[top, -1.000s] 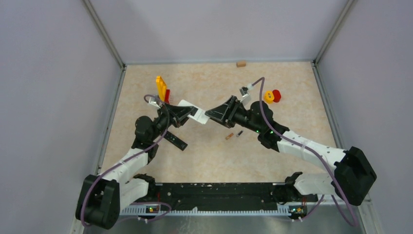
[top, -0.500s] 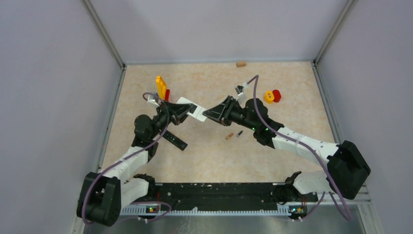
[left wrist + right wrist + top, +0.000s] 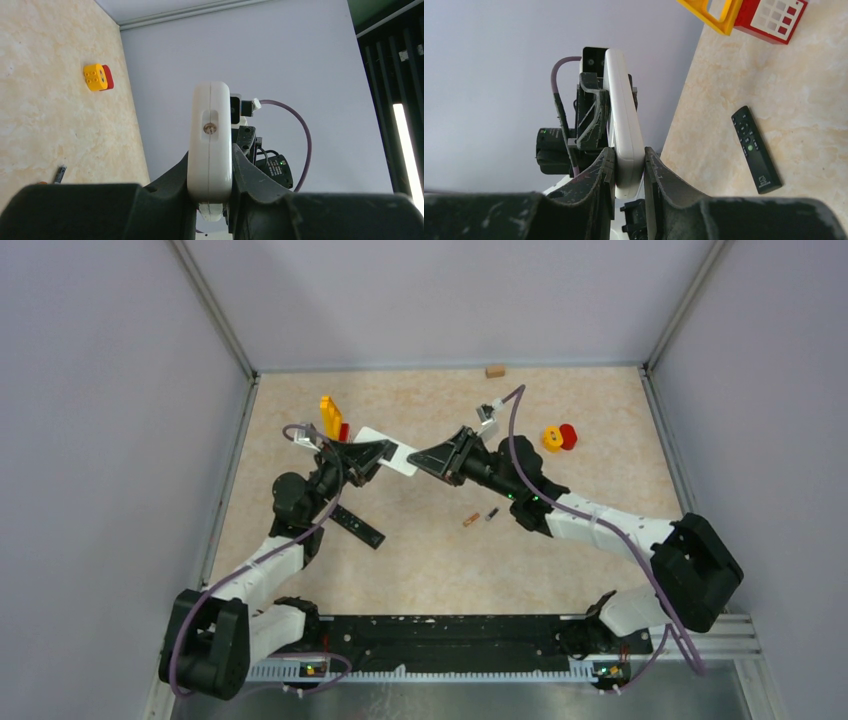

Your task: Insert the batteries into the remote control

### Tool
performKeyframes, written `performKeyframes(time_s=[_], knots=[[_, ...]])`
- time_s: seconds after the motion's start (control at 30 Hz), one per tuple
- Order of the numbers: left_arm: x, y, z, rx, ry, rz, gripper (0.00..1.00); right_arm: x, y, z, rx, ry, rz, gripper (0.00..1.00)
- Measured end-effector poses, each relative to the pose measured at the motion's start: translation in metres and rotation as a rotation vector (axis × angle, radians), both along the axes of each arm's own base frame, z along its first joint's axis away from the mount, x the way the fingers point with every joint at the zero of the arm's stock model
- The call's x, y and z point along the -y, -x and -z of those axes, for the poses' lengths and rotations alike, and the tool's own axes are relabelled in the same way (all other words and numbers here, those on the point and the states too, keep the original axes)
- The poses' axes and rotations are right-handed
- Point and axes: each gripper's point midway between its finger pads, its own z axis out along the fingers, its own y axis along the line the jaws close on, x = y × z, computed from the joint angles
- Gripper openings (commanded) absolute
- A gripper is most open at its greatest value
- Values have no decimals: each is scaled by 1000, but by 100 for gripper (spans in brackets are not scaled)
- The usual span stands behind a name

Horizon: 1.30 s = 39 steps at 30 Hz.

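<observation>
The right gripper [image 3: 629, 172] has closed onto one end of the white remote [image 3: 392, 453]; the left gripper [image 3: 210, 172] pinches the other end. Two batteries [image 3: 470, 520] lie on the worktop [image 3: 560, 390] below the right gripper, apart from both grippers.

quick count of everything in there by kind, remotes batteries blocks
remotes: 2 (white remote, black remote)
batteries: 2 (orange battery, dark battery)
plastic blocks: 4 (left yellow block, left red block, right yellow block, right red block)
wooden block: 1
total: 9
</observation>
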Motion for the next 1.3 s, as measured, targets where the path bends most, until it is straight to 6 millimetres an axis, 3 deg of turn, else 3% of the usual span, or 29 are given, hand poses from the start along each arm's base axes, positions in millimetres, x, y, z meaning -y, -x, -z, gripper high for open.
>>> performKeyframes(time_s=[0.4,0.57,0.7,0.8,0.97,1.1,1.2,1.3], knots=[[-7,-11,-22,59,15,-68,0,-10,-17,-22,113,-24,23,16],[-3,-9,-23,111,-49,-52,0,-3,-15,-21,162,27,28,39],[20,15,-18,146,-110,114,0,10,3,-14,264,108,-14,76],[35,31,-13,169,-147,242,0,23,20,-12,352,174,-63,86],[41,37,-1,186,-180,342,0,34,48,-26,518,220,-166,87],[43,47,-1,229,-193,401,0,33,63,-20,582,275,-276,86],[44,57,-6,282,-202,439,0,29,65,-11,591,334,-355,78],[43,65,-9,322,-216,469,0,22,62,-3,592,368,-397,61]])
